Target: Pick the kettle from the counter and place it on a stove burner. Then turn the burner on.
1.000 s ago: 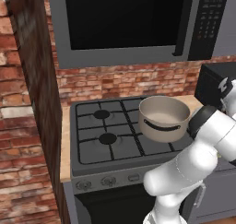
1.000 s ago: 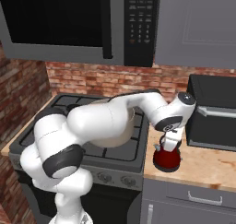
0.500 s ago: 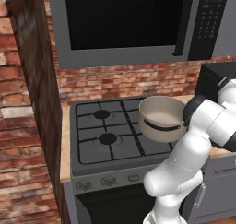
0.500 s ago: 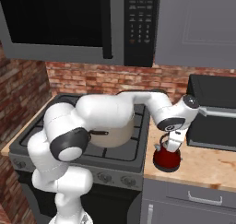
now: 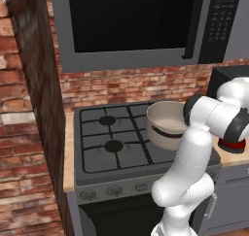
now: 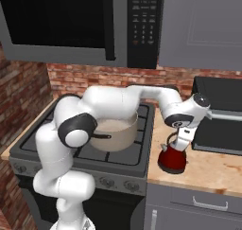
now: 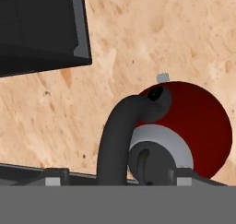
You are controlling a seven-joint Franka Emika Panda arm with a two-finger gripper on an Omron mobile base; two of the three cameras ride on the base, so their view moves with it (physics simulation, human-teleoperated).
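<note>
Kettle (image 6: 172,159) sits on the counter (image 6: 212,170), right of the stove. Gripper (image 6: 180,146) hangs directly above its looped handle (image 7: 120,135), jaws straddling the loop, part open, nothing gripped yet. Burner (image 5: 113,145) lies well left.

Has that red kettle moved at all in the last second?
Yes, slightly. The kettle has shifted and tipped a little on the counter, just right of the stove's edge.

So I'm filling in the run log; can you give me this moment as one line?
phase: grasp approach | pincer: at kettle handle, grip unconfirmed | kettle: on counter | burner: off
</note>
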